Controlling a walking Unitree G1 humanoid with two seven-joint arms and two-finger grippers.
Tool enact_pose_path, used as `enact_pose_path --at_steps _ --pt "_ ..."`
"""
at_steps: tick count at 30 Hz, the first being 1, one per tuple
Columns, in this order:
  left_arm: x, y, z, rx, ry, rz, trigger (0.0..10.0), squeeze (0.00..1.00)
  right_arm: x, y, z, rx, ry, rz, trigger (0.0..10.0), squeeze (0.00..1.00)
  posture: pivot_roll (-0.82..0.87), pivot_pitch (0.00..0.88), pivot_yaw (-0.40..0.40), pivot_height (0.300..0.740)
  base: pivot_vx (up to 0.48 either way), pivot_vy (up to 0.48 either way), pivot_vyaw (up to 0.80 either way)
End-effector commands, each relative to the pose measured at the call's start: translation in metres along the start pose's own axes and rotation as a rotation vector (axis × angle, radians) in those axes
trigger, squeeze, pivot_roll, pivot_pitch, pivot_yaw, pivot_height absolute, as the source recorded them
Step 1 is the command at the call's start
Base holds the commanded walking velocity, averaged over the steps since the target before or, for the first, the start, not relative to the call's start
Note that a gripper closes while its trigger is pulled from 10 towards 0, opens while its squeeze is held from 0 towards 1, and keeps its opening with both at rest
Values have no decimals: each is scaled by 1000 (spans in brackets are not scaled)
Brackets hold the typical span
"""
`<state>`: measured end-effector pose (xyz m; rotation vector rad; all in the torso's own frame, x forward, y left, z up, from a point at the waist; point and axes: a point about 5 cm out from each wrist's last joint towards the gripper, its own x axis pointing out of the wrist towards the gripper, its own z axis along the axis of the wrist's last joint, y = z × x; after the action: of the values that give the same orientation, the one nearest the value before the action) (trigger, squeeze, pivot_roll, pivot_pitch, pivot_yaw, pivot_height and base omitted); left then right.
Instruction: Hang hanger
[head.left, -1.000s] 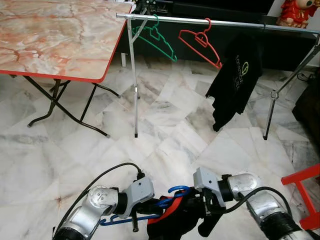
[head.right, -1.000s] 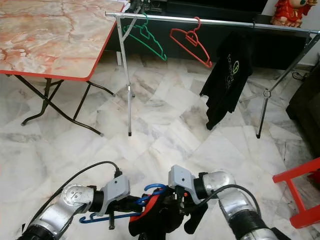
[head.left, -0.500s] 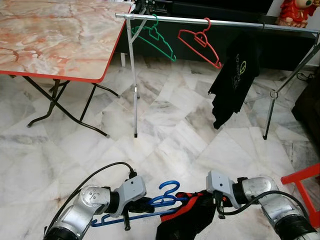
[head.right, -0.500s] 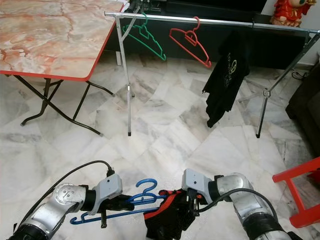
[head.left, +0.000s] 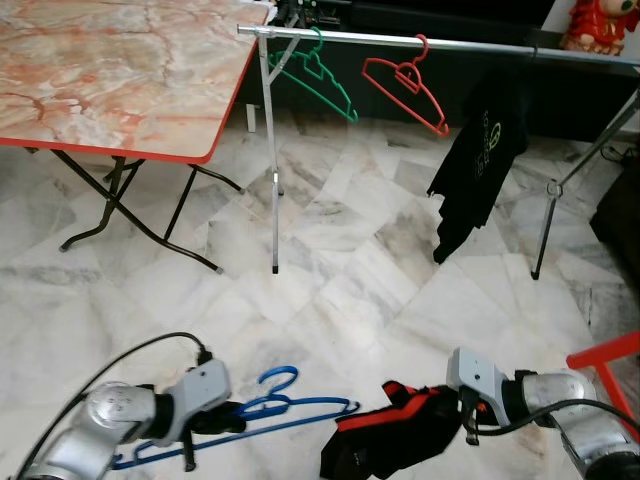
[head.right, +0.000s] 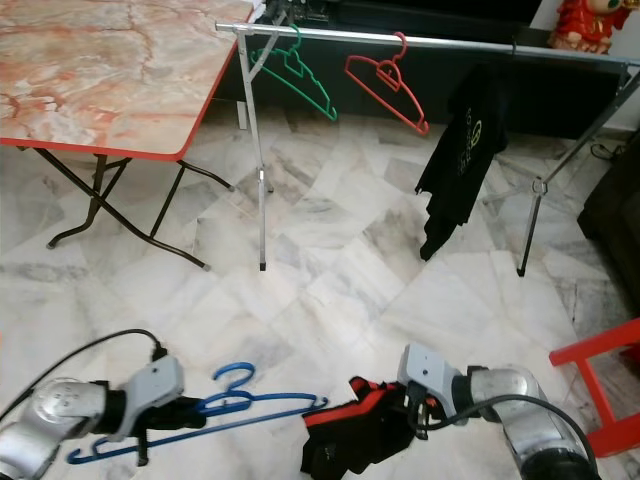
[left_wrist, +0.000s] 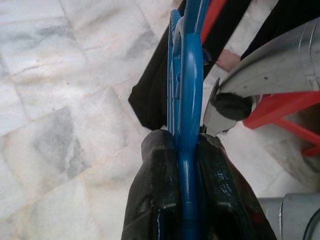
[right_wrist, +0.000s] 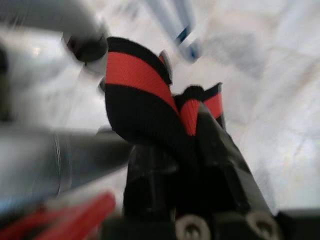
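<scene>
Floor: white and grey marble tiles (head.left: 330, 270) are spreading across the room, laid on a diagonal.
Tabletop: a folding table with a pink marbled tabletop (head.left: 110, 70) and a red edge is standing on black crossed legs, at the robot's far left.
Rack: one silver clothes rail (head.left: 440, 42) is running across the back on thin metal legs, just beside the tabletop's corner.
Backdrop: a dark low unit is sitting behind the rail; a red ornament (head.left: 600, 22) is perching at its far right end.
Stool: a red frame (head.left: 605, 370) is poking in at the right edge, near the right arm.
Hangers, counted: three in all. One green hanger (head.left: 312, 72) and one red hanger (head.left: 405, 80) are hanging bare on the rail, side by side.
Blue hanger: the blue hanger (head.left: 270, 410) is riding low over the floor in front of the robot, well apart from the rail, hook pointing up.
Garments, counted: two. One black T-shirt (head.left: 478, 165) with a small print is dangling from the rail, right of the red hanger.
Second garment: a black and red garment (head.left: 395, 440) is hanging bunched just above the tiles, beside the blue hanger's tip.
Left claw: the left claw (left_wrist: 182, 165) is clenching on the blue hanger, fingers pressing either side of the plastic.
Right claw: the right claw (right_wrist: 185, 155) is gripping the black and red garment by its folded edge.
</scene>
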<state>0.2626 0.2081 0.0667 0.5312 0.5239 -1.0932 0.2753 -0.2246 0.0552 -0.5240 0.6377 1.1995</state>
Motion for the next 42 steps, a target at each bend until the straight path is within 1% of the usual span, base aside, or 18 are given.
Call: enact_pose_path --at_steps 1,6,9,14,15,18,19,20,24,26,28,29,31,34,35,36,37,42 --pt "-5 4 -6 8 31 18 0 0 -1 6 -13 -33 98 18 0 0 21 229 -80 740 0 0 0" --pt "-12 10 -7 -24 17 82 0 0 6 10 -15 -29 88 3 0 0 28 233 -83 740 0 0 0" --pt "-14 9 -13 -57 13 104 0 0 8 12 -11 14 18 -21 0 0 35 233 -81 740 0 0 0" --pt "-9 9 -28 -112 -8 232 0 0 11 7 -2 92 -146 -178 0 0 37 235 -80 740 0 0 0" --pt "-8 9 -29 -126 -15 259 0 0 10 5 0 114 -183 -215 0 0 37 235 -80 740 0 0 0" --pt "13 7 -40 -227 -34 471 0 0 10 -7 23 343 -520 -428 0 0 43 211 -88 740 0 0 0" --pt "21 1 -46 -249 -3 518 6196 0 7 -11 29 408 -607 -522 0 0 39 204 -85 740 0 0 0" --pt "29 -8 -55 -308 29 544 10000 0 3 -15 30 464 -658 -620 0 0 33 193 -79 740 0 0 0" --pt "42 -31 -70 -430 45 583 10000 0 -2 -15 24 548 -665 -857 0 0 23 178 -64 740 0 0 0" --pt "40 -46 -92 -540 102 676 10000 0 -5 -8 29 614 -716 -992 0 0 27 154 -52 740 0 0 0" --pt "36 -55 -105 -615 143 724 10000 0 -6 -3 35 646 -743 -1044 0 0 26 149 -50 740 0 0 0" --pt "35 -57 -109 -635 150 739 10000 0 -5 -2 38 650 -752 -1051 0 0 26 143 -48 740 0 0 0" --pt "30 -72 -124 -782 157 804 10000 0 -4 1 56 532 -704 -1136 0 0 23 127 -52 740 0 0 0" --pt "29 -85 -135 -801 234 824 10000 0 -2 4 68 529 -722 -1130 0 0 34 116 -57 740 0 0 0" --pt "29 -90 -138 -820 257 830 10000 0 -3 2 70 504 -711 -1137 2392 0 39 113 -57 740 0 0 0" --pt "29 -92 -140 -834 269 835 10000 0 -4 1 72 485 -699 -1147 2392 0 39 113 -57 740 0 0 0" --pt "28 -95 -142 -854 279 840 10000 0 -6 -1 73 478 -704 -1165 10000 0 36 103 -57 740 0 0 0" --pt "29 -105 -147 -922 294 862 10000 0 -10 -6 79 486 -703 -1248 10000 0 35 77 -52 740 0 0 0"
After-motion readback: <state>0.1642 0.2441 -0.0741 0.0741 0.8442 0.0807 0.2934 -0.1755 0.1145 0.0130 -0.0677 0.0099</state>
